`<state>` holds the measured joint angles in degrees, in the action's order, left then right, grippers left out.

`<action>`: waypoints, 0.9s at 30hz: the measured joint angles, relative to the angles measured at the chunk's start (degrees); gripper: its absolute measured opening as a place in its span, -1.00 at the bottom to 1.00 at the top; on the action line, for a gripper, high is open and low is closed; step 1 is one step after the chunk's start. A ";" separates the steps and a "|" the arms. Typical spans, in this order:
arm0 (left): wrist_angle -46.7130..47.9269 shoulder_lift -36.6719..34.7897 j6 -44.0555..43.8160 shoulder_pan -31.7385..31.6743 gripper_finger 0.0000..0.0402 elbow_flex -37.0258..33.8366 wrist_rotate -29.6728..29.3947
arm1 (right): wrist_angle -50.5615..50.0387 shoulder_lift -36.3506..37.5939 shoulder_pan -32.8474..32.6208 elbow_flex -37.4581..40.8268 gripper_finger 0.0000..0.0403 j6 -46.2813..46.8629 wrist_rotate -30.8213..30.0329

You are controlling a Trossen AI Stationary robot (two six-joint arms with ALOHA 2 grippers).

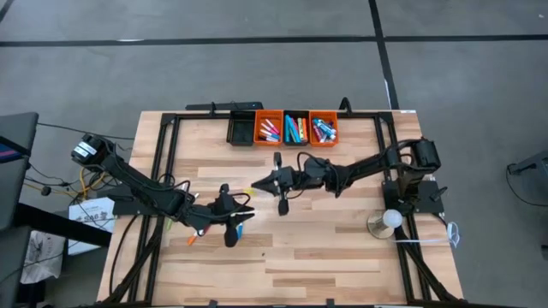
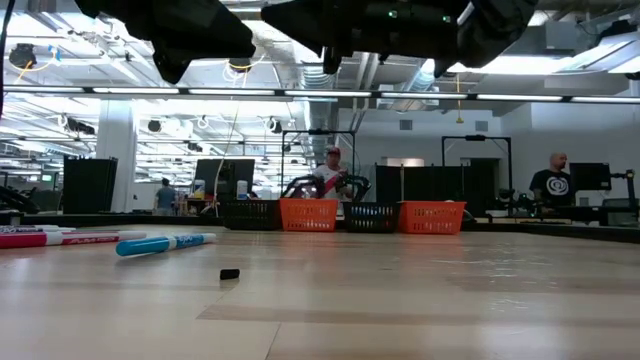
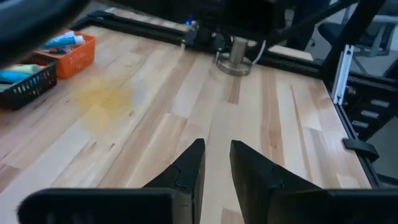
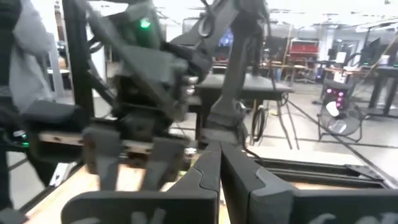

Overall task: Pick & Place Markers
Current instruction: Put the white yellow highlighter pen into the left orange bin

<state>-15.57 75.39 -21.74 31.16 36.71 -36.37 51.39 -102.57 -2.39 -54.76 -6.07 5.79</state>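
1. I see the wooden table (image 1: 325, 257), light planks inside a black frame.
2. At its far edge I count four small bins in a row: a black bin (image 1: 241, 130), an orange bin (image 1: 268, 129), a second black bin (image 1: 296, 129), and a second orange bin (image 1: 324, 129).
3. A round metal base (image 1: 383, 225) stands near the right edge.
4. A small black piece (image 2: 229, 273) lies on the wood.
5. I see a person (image 2: 553, 182) in the room behind.

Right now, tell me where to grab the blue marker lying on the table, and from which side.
Take the blue marker mid-barrel, straight down from above, closing across its thin width: it lies flat on the table, so the long sides are free.
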 joint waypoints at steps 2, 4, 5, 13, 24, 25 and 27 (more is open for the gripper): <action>0.38 -0.17 -0.04 0.02 -0.64 0.00 0.19 | -0.78 0.34 1.18 0.03 -0.99 0.00 0.03; 0.58 -0.64 0.00 0.00 -0.64 0.00 0.20 | -0.60 0.69 2.51 0.07 -0.99 0.00 0.03; 0.61 -0.99 0.02 0.00 -0.64 0.00 0.18 | -0.76 0.75 3.32 0.07 -0.99 0.01 0.03; 7.51 -5.65 -1.63 0.00 -0.64 0.07 0.12 | -17.63 0.67 10.16 0.04 -1.00 1.82 6.02; 15.32 -7.55 -5.80 1.63 -0.64 0.07 -0.04 | -28.68 0.03 9.81 0.07 -0.50 3.04 2.10; 15.21 -7.34 -6.05 1.64 -0.64 0.07 -0.04 | -29.14 0.03 9.75 0.09 -0.42 3.22 1.56; 15.48 -7.26 -6.23 1.64 -0.64 0.07 -0.04 | -29.08 -0.08 9.77 0.07 -0.29 4.27 1.57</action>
<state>-0.09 68.13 -27.97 32.80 36.77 -36.40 22.31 -102.66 7.38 -54.69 -1.79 7.36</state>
